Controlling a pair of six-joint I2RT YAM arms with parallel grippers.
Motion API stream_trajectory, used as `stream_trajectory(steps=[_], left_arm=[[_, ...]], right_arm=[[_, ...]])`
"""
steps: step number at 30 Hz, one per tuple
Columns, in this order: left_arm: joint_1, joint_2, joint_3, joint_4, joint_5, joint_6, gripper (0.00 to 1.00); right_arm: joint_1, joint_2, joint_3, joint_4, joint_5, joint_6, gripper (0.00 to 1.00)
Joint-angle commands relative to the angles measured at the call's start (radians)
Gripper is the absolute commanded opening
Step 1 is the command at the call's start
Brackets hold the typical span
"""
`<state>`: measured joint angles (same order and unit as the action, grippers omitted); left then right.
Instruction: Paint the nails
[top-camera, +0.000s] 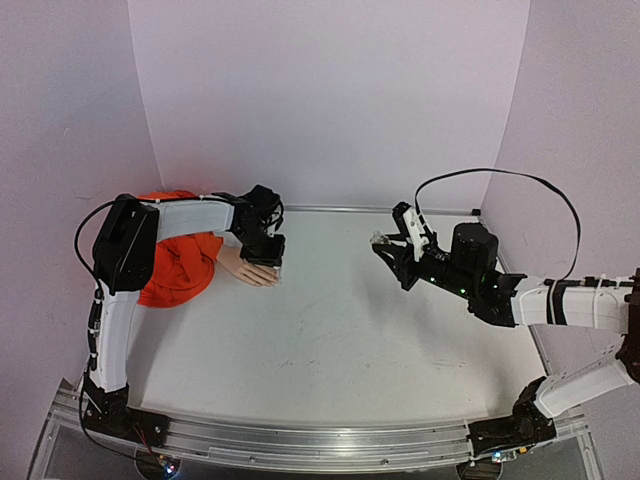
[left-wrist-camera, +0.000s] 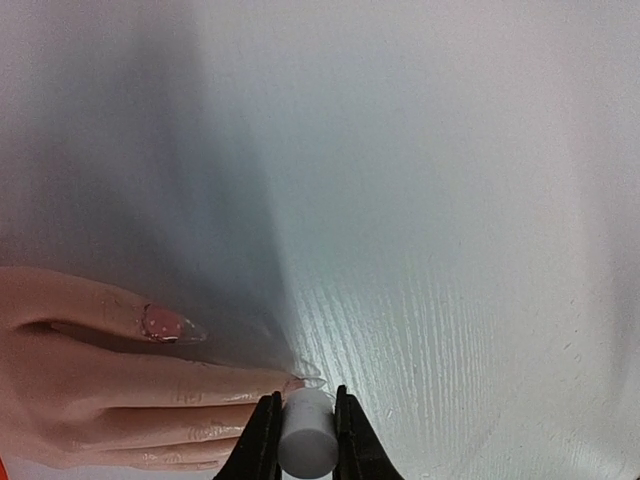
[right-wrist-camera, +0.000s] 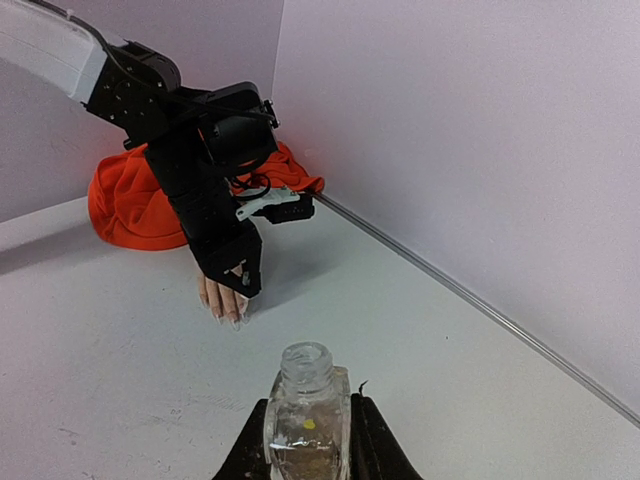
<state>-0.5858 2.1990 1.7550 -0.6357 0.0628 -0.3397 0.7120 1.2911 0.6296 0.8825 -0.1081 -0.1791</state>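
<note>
Pale lilac walls (top-camera: 330, 90) close in a white surface (top-camera: 340, 320), scuffed here and there. Over at the far left of it lie the nails (left-wrist-camera: 165, 324), long and pointed, on the fingertips of a peach mannequin hand (top-camera: 250, 270) lying flat with its fingers pointing toward the middle. The one nail seen clearly is glossy pink with pale specks. An orange sleeve (top-camera: 180, 265) bunches up behind the wrist, against the left wall.

The left tool (left-wrist-camera: 306, 400) hangs right over the fingertips, pinching a short white cylinder (left-wrist-camera: 307, 440) between its dark fingers. The cylinder's end sits just beside another fingertip, though from here it is hard to say whether anything touches the nail.

Well apart, toward the right, the right tool (right-wrist-camera: 307, 402) grips a small clear bottle (right-wrist-camera: 305, 440) upright, its neck uncapped. A black cable (top-camera: 530, 185) loops above that arm.
</note>
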Motion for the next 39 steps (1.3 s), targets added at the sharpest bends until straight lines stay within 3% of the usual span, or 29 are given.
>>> stream_trajectory(steps=[1,7,19,39], left_arm=[[-0.002,0.01,0.045,0.021,0.018,-0.004,0.0],[-0.009,-0.004,0.041,0.024,0.048,-0.001,0.0],[0.002,-0.071,-0.022,0.031,-0.081,0.003,0.0],[0.004,-0.051,-0.018,0.032,0.006,-0.002,0.0]], right_arm=[[-0.002,-0.004,0.028,0.057,-0.008,0.007,0.0],[-0.003,-0.007,0.027,0.056,-0.01,0.007,0.0],[-0.002,-0.011,0.027,0.056,-0.012,0.01,0.0],[-0.002,-0.002,0.03,0.056,-0.012,0.01,0.0]])
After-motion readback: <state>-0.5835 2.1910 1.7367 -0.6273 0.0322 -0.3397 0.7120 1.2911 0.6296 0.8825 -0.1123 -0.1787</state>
